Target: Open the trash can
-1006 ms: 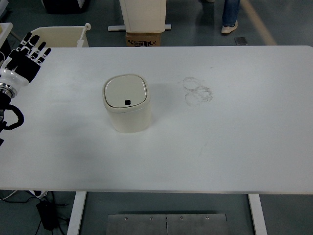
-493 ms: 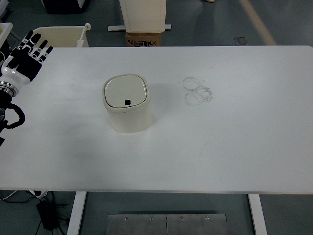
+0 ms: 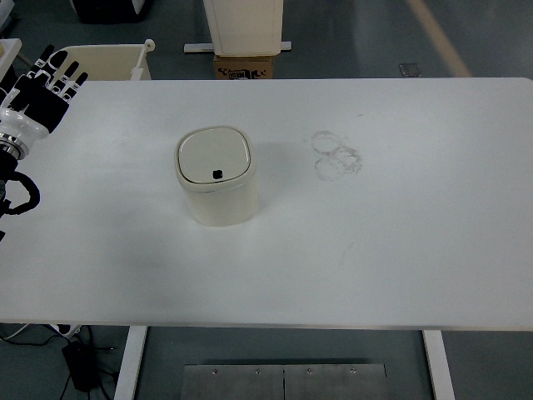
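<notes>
A cream trash can [image 3: 216, 177] stands upright on the white table [image 3: 375, 233], left of centre. Its square lid is closed, with a small black button near the lid's front edge. My left hand [image 3: 42, 87] is at the table's far left back corner, well to the left of the can and not touching it. Its black and white fingers are spread and hold nothing. The right arm does not show.
Faint ring marks [image 3: 336, 154] are on the table right of the can. Beyond the far edge stand a cream bin [image 3: 104, 61], a cardboard box [image 3: 244, 67] and a white unit [image 3: 244, 25]. Cables [image 3: 21, 196] hang by my left arm.
My left hand has drifted slightly up and to the left, away from the can. A person's legs seen at the back a second ago have left the view.
</notes>
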{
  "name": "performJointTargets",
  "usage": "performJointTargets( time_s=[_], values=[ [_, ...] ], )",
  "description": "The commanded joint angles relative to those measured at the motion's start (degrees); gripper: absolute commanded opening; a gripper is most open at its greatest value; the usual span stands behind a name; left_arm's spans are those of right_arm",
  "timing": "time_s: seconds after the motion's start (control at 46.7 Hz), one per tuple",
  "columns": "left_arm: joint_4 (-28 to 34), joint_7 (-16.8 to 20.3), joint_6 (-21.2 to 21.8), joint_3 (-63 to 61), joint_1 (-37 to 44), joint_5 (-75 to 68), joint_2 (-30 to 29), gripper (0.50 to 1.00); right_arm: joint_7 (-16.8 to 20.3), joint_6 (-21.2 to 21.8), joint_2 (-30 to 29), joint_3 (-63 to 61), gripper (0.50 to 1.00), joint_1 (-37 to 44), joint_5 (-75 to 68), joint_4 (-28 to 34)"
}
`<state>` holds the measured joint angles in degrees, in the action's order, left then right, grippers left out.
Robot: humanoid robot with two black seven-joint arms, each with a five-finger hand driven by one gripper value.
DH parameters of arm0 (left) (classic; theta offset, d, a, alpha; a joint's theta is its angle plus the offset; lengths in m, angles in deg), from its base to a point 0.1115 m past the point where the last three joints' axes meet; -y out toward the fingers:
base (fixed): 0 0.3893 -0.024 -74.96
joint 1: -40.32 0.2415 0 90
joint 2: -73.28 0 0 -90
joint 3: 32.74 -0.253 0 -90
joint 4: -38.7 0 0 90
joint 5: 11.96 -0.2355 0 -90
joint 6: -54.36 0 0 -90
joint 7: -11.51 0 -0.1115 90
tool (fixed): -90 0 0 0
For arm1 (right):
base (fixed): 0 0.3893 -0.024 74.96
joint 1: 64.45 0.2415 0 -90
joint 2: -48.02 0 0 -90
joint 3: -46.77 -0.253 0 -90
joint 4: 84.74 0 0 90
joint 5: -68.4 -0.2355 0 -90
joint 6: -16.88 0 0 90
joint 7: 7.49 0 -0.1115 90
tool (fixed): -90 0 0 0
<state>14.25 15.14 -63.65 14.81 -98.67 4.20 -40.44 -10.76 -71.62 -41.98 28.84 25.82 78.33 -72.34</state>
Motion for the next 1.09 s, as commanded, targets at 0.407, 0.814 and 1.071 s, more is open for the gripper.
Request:
performJointTargets(
  time_s=[0.407, 0.814, 1.071],
  values=[
    [-13.78, -0.11, 1.90, -0.35, -1.10, -1.74, -9.77, 1.000, 0.01, 0.00, 0.00, 0.00, 0.993, 0.00, 0.00, 0.00],
    [-23.09, -0.90, 4.10, -1.58, -3.30, -5.87, -16.89, 1.000, -0.07, 0.00, 0.00, 0.00, 0.993, 0.00, 0.00, 0.00],
    [-28.10, -1.78, 4.19, -2.55, -5.94, -12.64, -20.40, 1.000, -0.07, 0.00, 0.00, 0.00, 0.991, 0.00, 0.00, 0.00]
  ],
)
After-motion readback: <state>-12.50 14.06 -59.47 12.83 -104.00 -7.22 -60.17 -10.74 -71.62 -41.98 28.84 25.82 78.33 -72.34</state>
